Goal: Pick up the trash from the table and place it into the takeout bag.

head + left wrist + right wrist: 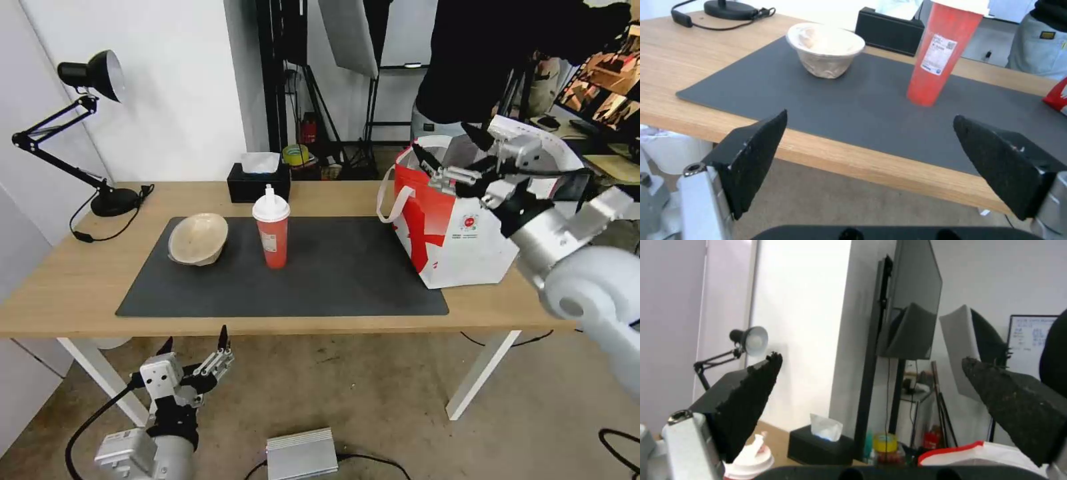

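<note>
The cup (271, 227) stands upright on the mat (333, 280), and the pulp bowl (197, 239) sits upright near it; both wait on the table (60, 287). The bag (460, 240) stands open at the mat's right end, ready to receive them. The right gripper (453, 150) hovers over its mouth, wide open and empty. The left gripper (193, 343) waits in front of the table's front edge, also open and empty.

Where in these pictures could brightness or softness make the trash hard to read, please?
Left wrist view: the beige bowl's inside is washed out pale, and the red cup's white lid blends into the bright background. Head view: both read clearly on the dark mat.
</note>
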Tool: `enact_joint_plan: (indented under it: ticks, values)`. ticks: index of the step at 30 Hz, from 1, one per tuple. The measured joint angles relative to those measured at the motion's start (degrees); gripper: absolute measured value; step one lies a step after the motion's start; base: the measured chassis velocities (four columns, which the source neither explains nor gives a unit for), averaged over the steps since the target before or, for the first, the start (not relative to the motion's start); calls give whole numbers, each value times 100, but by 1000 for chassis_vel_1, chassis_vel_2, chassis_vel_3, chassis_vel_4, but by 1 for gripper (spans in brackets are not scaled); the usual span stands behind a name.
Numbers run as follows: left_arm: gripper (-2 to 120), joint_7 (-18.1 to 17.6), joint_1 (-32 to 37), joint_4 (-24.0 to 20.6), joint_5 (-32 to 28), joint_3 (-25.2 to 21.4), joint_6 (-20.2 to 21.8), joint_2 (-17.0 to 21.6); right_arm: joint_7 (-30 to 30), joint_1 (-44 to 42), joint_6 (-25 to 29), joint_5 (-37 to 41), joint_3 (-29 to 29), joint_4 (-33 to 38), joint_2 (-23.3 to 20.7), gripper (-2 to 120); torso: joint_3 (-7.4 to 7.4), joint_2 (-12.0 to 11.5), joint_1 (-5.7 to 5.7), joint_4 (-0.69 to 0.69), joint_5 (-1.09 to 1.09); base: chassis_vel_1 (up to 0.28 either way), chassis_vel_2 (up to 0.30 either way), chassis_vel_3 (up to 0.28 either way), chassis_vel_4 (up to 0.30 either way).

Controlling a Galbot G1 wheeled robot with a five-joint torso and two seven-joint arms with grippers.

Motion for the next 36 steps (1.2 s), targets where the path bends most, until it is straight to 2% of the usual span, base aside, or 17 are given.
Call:
enact_joint_plan:
  ticks: [7,17,23,27,36]
  values:
    - [100,6,12,0,-40,6,-13,-16,602,-740,-49,-555,293,569,486,100,0,-1,0,0,0,0,0,0,0]
    - [100,-48,9,0,-131,-7,-4,-65,811,-1661,-48,-1073,358,1131,1073,100,0,-1,0,0,-1,0,0,0,0]
    - [100,-48,-15,0,-134,-8,-3,-67,846,-2025,20,-1336,360,1221,1282,100,0,0,0,0,0,0,0,0,0]
    - [100,-40,-46,0,-132,-8,-3,-72,936,-2419,269,-1865,307,1226,1613,100,0,-1,0,0,-1,0,0,0,0]
    - [100,-25,-78,0,-132,-39,-3,-53,1106,-2951,357,-2405,211,1346,2052,100,0,0,0,0,0,0,0,0,0]
